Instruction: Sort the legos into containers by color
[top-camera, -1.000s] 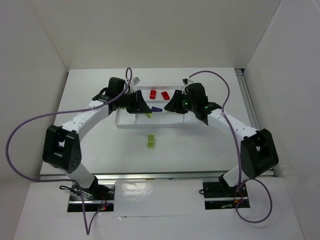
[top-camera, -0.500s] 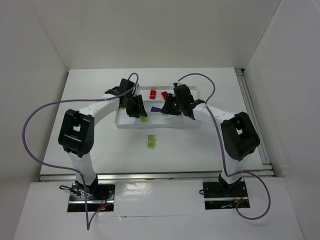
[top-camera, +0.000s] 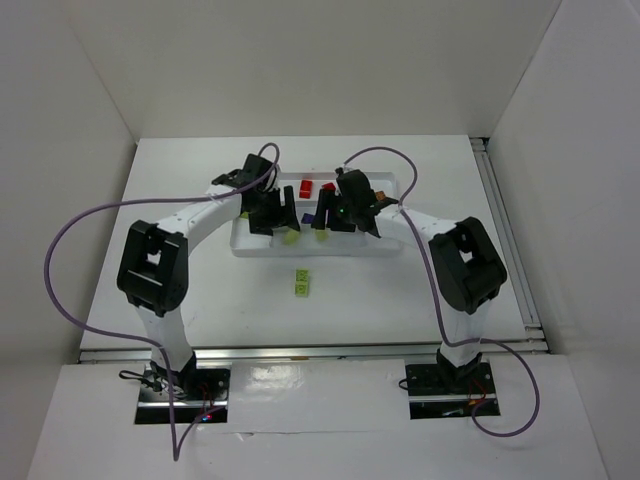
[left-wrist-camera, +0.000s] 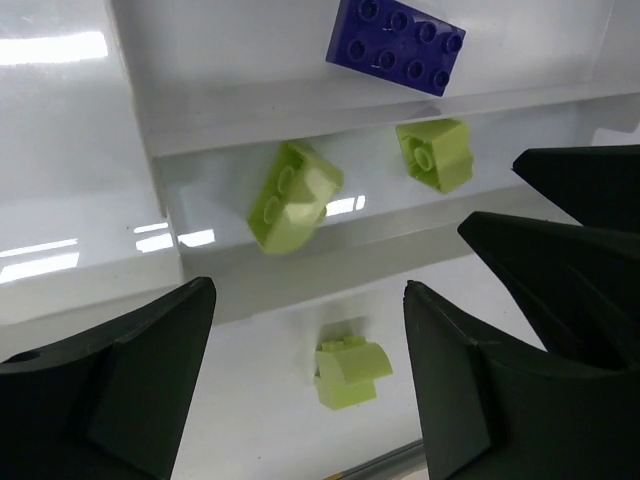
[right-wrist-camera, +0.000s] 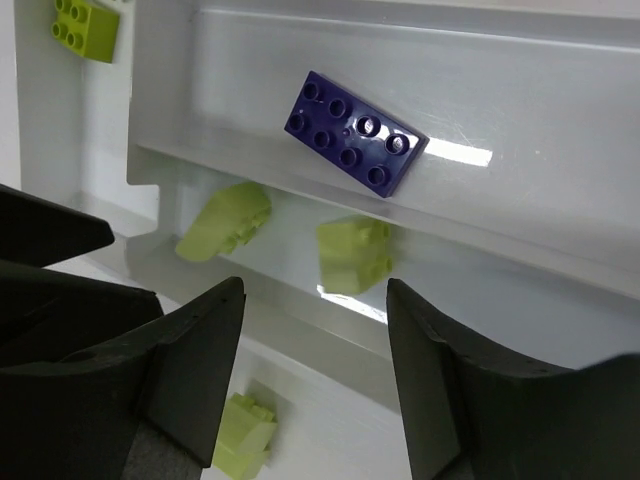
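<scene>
The flat white table (top-camera: 200, 290) stands inside plain white walls (top-camera: 300, 70). A flat white plastic tray with thin walls (top-camera: 260, 248) lies in the middle of it. The left gripper (left-wrist-camera: 308, 300) is wide and holds nothing. The right gripper (right-wrist-camera: 315, 295) is wide and holds nothing too.

Two small yellow-green studded bricks (left-wrist-camera: 292, 195) lie in one long part of the tray. A dark purple-blue studded brick (left-wrist-camera: 395, 45) lies in the next part. Two small red bricks (top-camera: 306, 187) lie at the far side. Two loose yellow-green bricks lie on the table near the tray.
</scene>
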